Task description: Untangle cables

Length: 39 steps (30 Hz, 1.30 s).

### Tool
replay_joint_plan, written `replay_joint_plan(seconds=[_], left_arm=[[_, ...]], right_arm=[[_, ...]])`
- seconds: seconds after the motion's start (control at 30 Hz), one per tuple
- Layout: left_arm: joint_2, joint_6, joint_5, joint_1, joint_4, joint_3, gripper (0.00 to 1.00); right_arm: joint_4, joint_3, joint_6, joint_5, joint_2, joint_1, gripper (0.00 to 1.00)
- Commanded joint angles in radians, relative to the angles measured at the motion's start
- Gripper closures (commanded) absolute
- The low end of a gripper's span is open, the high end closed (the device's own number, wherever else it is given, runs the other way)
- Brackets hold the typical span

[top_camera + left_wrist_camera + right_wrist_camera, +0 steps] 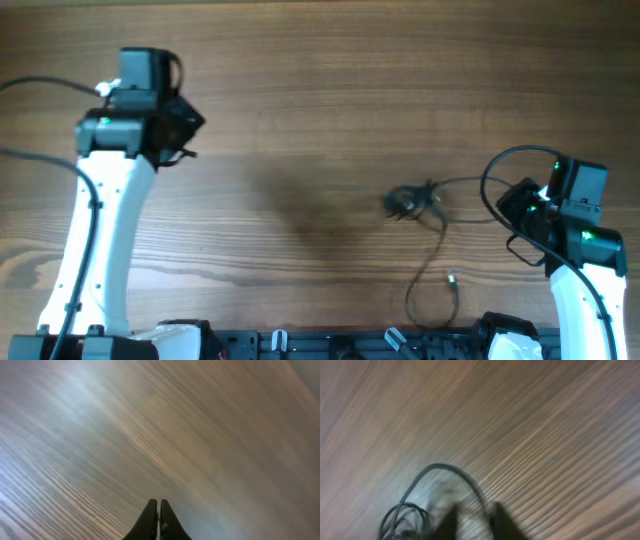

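On the table, right of centre: the cables [410, 201] lie as one small dark knot. One strand trails right toward my right arm. Another drops toward the near edge and curls round to a small plug end [452, 281].
Right gripper [474, 520]: my fingers stand partly apart with wood showing between them, and I can make out nothing clamped.
Left gripper [158, 503]: my fingers are pressed together on nothing, over bare table [300, 80].
Direction from my right hand: the knot lies to its left and near it, and the sideways strand leads almost straight to it.
Direction from my left hand: the knot is well apart, across the table to the right and closer to the near edge.
Long axis: the knot itself has none. Its tails give two lines, one running sideways and one running toward the near edge.
Nearer arm: the right, plainly.
Overhead view: this alone shows the whole layout, both tails and both arms.
Right wrist view: it is close but blurred. A cable arc rises ahead of my fingers, with coils at lower left. One leg of the arc comes down toward the gap, and I cannot tell whether it touches a finger.
Left wrist view: only streaked wood grain, no cable.
Coming move, as I judge it: my right hand opens and stays off to the right while my left crosses over to take the knot.
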Motion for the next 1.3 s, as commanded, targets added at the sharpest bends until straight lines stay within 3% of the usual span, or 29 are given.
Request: replay_joint_plan(seconds=[0.0, 0.07, 0.1, 0.13, 0.23, 0.3, 0.33, 0.5, 0.63, 0.77, 0.93, 1.03, 1.13, 1.27], left_arm=[[-0.014, 0.001, 0.169, -0.018, 0.039, 0.007, 0.96], [-0.008, 0.135, 0.312, -0.043, 0.085, 0.007, 0.96], [-0.006, 0.193, 0.379, -0.059, 0.103, 0.007, 0.94], [-0.005, 0.242, 0.438, -0.077, 0.116, 0.007, 0.83], [-0.003, 0.298, 0.505, -0.148, 0.127, 0.007, 0.24], [0.002, 0.298, 0.505, -0.201, 0.129, 0.007, 0.02], [0.008, 0.299, 0.504, -0.234, 0.131, 0.007, 0.00], [0.054, 0.297, 0.406, -0.369, 0.136, 0.007, 0.00], [0.126, 0.209, 0.396, -0.433, 0.182, 0.007, 0.01], [0.225, 0.097, 0.425, -0.499, 0.268, 0.007, 0.19], [0.332, 0.056, 0.541, -0.584, 0.422, 0.007, 0.31], [0.376, 0.028, 0.540, -0.627, 0.473, 0.007, 0.31], [0.425, -0.086, 0.540, -0.660, 0.492, 0.007, 0.31], [0.470, -0.188, 0.563, -0.692, 0.544, 0.007, 0.40]], right_arm=[[0.018, 0.009, 0.014, 0.031, -0.001, 0.000, 0.32], [0.024, 0.009, 0.014, -0.060, 0.003, 0.000, 0.04], [0.028, 0.009, 0.006, -0.121, 0.008, 0.000, 0.00], [0.038, 0.009, -0.042, -0.211, 0.013, 0.000, 0.00], [0.085, 0.009, -0.249, -0.445, 0.039, 0.011, 0.00], [0.105, 0.009, -0.392, -0.573, 0.062, 0.020, 0.00], [0.106, 0.009, -0.442, -0.620, 0.076, 0.022, 0.00], [0.114, 0.009, -0.451, -0.619, 0.155, 0.022, 0.01], [0.125, 0.009, -0.514, -0.626, 0.220, 0.022, 0.12], [0.128, 0.009, -0.508, -0.625, 0.270, 0.022, 0.12], [0.138, 0.009, -0.293, -0.450, 0.278, 0.022, 0.06], [0.130, 0.009, -0.184, -0.344, 0.278, 0.022, 0.06], [0.127, 0.009, -0.149, -0.321, 0.278, 0.022, 0.05], [0.127, 0.009, -0.142, -0.320, 0.278, 0.022, 0.03]])
